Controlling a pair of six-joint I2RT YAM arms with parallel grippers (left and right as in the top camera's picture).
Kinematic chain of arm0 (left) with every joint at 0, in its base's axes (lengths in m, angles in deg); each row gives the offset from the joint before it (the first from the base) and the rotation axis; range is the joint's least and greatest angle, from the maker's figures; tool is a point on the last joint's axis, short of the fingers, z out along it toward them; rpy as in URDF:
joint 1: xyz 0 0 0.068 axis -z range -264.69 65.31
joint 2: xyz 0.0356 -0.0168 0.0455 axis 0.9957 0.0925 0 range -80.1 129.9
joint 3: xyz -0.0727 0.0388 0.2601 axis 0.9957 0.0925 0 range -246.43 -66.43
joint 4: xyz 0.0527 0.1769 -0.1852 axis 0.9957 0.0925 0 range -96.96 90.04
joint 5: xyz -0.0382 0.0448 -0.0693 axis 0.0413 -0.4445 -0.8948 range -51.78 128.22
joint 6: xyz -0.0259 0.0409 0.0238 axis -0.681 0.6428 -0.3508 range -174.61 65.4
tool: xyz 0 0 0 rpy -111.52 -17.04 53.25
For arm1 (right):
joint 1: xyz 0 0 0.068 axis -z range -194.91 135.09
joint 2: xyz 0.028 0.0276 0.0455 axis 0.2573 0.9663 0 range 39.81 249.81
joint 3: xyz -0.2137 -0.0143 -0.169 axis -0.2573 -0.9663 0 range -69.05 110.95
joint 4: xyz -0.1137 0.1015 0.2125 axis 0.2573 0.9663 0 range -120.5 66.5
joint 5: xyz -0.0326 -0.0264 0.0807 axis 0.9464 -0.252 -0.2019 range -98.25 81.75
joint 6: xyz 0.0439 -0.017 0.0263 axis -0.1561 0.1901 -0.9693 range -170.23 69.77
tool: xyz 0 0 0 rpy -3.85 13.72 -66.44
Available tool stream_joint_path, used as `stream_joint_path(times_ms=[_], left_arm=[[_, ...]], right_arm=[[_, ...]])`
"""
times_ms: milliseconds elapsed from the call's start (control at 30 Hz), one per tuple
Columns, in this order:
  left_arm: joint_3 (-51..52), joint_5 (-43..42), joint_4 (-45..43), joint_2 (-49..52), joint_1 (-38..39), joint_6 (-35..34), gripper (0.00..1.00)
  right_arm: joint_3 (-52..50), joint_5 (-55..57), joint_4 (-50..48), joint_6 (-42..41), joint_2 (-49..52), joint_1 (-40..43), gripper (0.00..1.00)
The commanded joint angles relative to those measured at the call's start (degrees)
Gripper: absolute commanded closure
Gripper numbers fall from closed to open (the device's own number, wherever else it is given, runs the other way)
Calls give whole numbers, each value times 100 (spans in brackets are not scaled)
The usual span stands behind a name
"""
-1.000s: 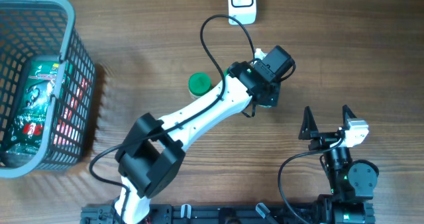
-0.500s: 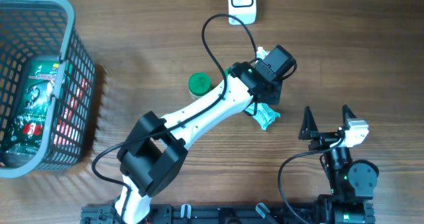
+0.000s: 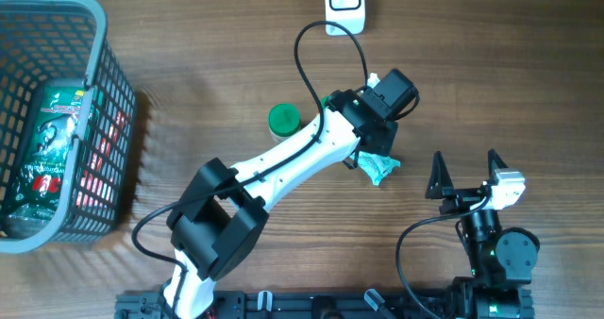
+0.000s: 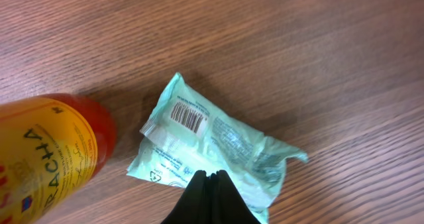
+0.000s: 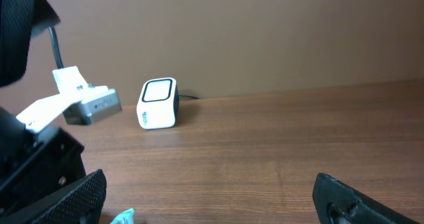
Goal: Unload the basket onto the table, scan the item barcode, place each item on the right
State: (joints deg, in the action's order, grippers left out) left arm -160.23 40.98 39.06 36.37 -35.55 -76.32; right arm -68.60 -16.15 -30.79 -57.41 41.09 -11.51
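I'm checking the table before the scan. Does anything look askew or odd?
The mint packet lies crumpled and skewed on the table beside the sriracha bottle, barcode up, away from the scanner. The left end effector is shut at its edge; whether it pinches the wrapper is unclear.

**Desk:** What blocks the middle of the wooden table (image 3: 528,64)?

**Photographer:** The white left arm (image 3: 293,159) slants across it, its closed left gripper (image 4: 211,177) low over a pale green plastic packet (image 4: 212,144). An orange sauce bottle with a green cap (image 3: 284,121) stands near the packet, on the arm's far side.

**Desk:** And open passage?

**Photographer:** Bare wood runs from the packet up to the white box scanner (image 3: 345,3) at the far edge, and all round the spread-fingered right gripper (image 3: 465,171). A grey plastic mesh basket (image 3: 104,92) walls off the far left.
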Motion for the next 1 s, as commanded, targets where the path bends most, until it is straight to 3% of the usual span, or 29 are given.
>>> stream_joint_path(times_ms=[0, 367, 767, 867, 967], left_arm=[[334, 76, -269, 72, 9, 643, 96], [1036, -256, -1209, 76, 9, 651, 96], [1222, -461, -1294, 450, 15, 647, 95], [1222, -686, -1290, 619, 15, 647, 86], [1220, -682, -1294, 623, 22, 634, 67]], right_arm=[[-9, -33, -20, 103, 2, -33, 0], [-9, -33, -20, 103, 2, -33, 0], [-9, -33, -20, 103, 2, -33, 0], [-9, -33, -20, 103, 2, -33, 0], [-9, -33, -20, 101, 2, -33, 0]])
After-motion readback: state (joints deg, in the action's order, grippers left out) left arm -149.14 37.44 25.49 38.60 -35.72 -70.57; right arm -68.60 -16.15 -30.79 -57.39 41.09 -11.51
